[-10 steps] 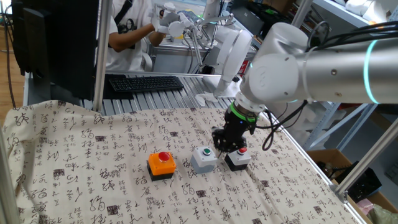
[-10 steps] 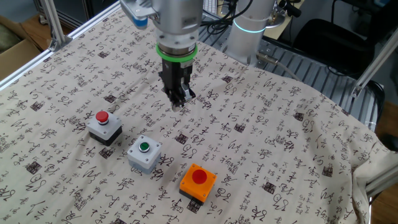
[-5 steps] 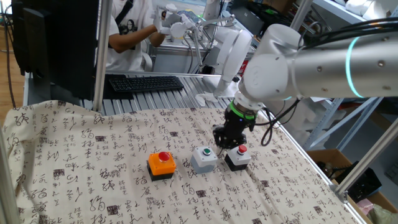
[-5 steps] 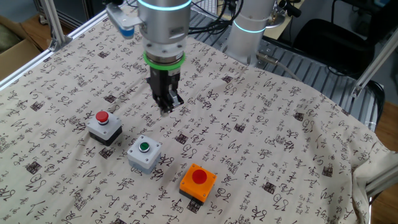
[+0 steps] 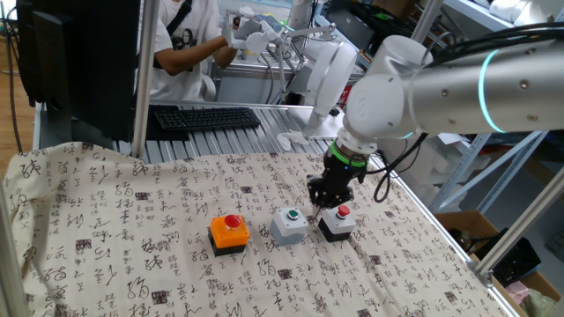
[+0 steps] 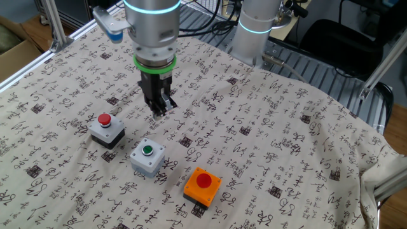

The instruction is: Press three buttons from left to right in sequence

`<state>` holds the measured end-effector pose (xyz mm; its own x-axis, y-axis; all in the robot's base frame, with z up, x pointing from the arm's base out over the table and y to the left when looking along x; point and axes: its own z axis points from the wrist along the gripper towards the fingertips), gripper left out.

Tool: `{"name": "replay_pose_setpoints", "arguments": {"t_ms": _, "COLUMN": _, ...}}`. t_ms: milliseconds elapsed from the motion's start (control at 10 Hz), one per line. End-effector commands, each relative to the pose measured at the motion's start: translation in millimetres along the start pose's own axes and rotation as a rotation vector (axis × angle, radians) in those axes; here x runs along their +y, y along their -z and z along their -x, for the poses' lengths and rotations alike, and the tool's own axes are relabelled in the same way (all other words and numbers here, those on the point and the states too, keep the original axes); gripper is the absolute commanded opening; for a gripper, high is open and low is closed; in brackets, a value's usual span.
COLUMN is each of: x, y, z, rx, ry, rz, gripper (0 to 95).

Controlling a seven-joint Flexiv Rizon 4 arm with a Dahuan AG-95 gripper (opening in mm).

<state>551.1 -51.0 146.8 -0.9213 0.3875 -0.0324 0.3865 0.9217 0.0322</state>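
Note:
Three buttons sit in a row on the patterned cloth. An orange box with a red button (image 5: 229, 232) (image 6: 203, 184) is at one end. A light grey box with a green button (image 5: 290, 224) (image 6: 147, 157) is in the middle. A black-based box with a small red button (image 5: 337, 222) (image 6: 106, 128) is at the other end. My gripper (image 5: 319, 201) (image 6: 158, 114) points down with its fingers shut and empty. It hovers just behind the gap between the green-button and small-red-button boxes and touches neither.
A black keyboard (image 5: 207, 117) lies on the slatted bench behind the cloth, where a person (image 5: 189, 40) works. A metal frame post (image 5: 141, 79) stands at the back left. The arm's base (image 6: 257, 28) rises at the cloth's far edge. A cardboard box (image 6: 14, 54) sits off the table.
The shut gripper has slid sideways above the cloth, away from the middle and toward the box with the small red button. The three boxes have not moved.

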Motion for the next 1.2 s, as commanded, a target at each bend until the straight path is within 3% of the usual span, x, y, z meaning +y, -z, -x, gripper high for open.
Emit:
{"name": "replay_pose_setpoints", "arguments": {"t_ms": 100, "x": -2.0, "y": 1.1, "z": 5.2, "rx": 0.005, "ry": 0.013, "rz": -0.003, "gripper": 0.0}}
{"name": "replay_pose_setpoints", "arguments": {"t_ms": 800, "x": -2.6, "y": 1.0, "z": 6.7, "rx": 0.015, "ry": 0.016, "rz": 0.027, "gripper": 0.0}}
{"name": "replay_pose_setpoints", "arguments": {"t_ms": 1200, "x": -2.5, "y": 1.1, "z": 7.2, "rx": 0.019, "ry": 0.026, "rz": 0.029, "gripper": 0.0}}
